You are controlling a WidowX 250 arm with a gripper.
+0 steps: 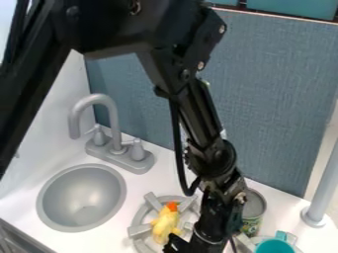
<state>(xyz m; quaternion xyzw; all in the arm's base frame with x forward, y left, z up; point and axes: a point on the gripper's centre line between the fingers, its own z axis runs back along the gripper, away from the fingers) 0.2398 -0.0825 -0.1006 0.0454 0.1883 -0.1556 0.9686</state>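
Toy (165, 226), yellow with an orange end, lies on the burner (139, 231), forward of the bench's (165, 181) back edge. The tool (188, 243) is just beside it; whether spread, pressed together or pinching, I cannot tell. A low sideways swing could shove the toy off the raised bars, or the arm's bulk could tip the can (253, 211) or cup (274, 246).

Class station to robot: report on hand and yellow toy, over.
Hand low, beside yellow toy. Toy on grey burner. Tin can and teal cup nearby on hand's other side, neither between hand and toy. Over.
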